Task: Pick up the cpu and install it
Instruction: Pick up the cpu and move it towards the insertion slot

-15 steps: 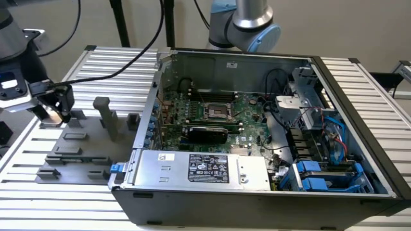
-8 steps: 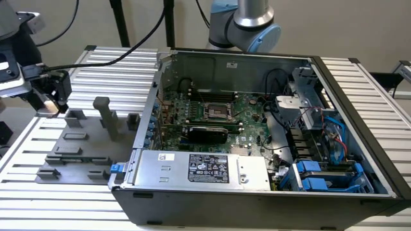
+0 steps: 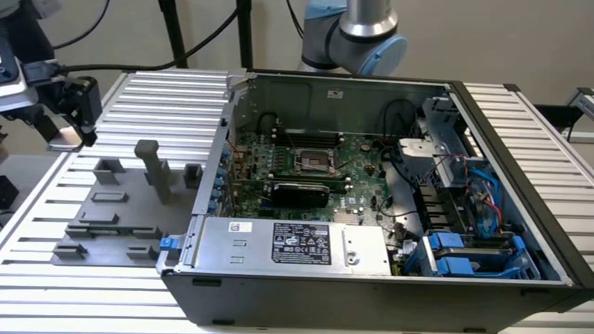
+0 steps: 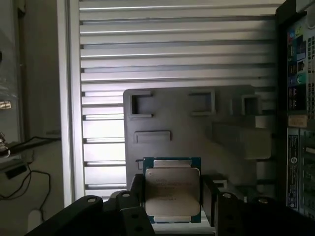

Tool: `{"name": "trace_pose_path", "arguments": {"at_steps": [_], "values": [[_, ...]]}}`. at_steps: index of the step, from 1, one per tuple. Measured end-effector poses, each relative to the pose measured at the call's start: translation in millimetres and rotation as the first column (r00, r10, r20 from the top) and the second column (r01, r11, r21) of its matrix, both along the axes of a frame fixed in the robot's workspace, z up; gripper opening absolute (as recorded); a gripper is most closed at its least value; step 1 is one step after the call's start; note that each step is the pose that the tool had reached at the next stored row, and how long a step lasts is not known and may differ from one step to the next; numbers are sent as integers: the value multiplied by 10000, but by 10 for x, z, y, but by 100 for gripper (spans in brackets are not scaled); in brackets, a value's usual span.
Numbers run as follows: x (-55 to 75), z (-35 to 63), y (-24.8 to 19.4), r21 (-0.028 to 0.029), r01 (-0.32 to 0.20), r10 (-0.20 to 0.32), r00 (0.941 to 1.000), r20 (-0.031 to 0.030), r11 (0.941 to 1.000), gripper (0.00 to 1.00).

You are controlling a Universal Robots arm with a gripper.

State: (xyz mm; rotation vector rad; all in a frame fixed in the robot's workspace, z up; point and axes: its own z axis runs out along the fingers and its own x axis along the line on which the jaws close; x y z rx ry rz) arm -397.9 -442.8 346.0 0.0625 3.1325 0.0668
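1. The fingers (image 4: pixel 210 199) stood partly closed, one on each of two opposite edges of the chip (image 4: pixel 172 189), and clamped it between them.
2. The chip, a flat square with a silvery top and a thin green rim, was turned with its printed top toward the wrist camera.
3. Behind it in the wrist view lay the grey tray (image 4: pixel 197 128) with its raised blocks and recesses. The chip was held up off the tray.
4. In the exterior view the fingers hung over the ribbed metal worktop (image 3: pixel 149 94) at the exterior view's left, past the tray's far edge and well apart from the open computer case (image 3: pixel 371 296).
5. Inside the case the motherboard (image 3: pixel 357 163) lay flat, with its square socket (image 3: pixel 313 161) near the middle and the metal power supply (image 3: pixel 297 243) along the near wall.
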Motion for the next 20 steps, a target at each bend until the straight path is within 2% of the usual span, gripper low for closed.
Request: {"name": "trace_pose_path", "arguments": {"at_steps": [4,11,20], "values": [[175,173,0,11,0,0,10000,1,10000,55],[493,396,0,48,0,0,10000,0,10000,55],[903,572,3,72,1,-1,10000,0,10000,55]]}}
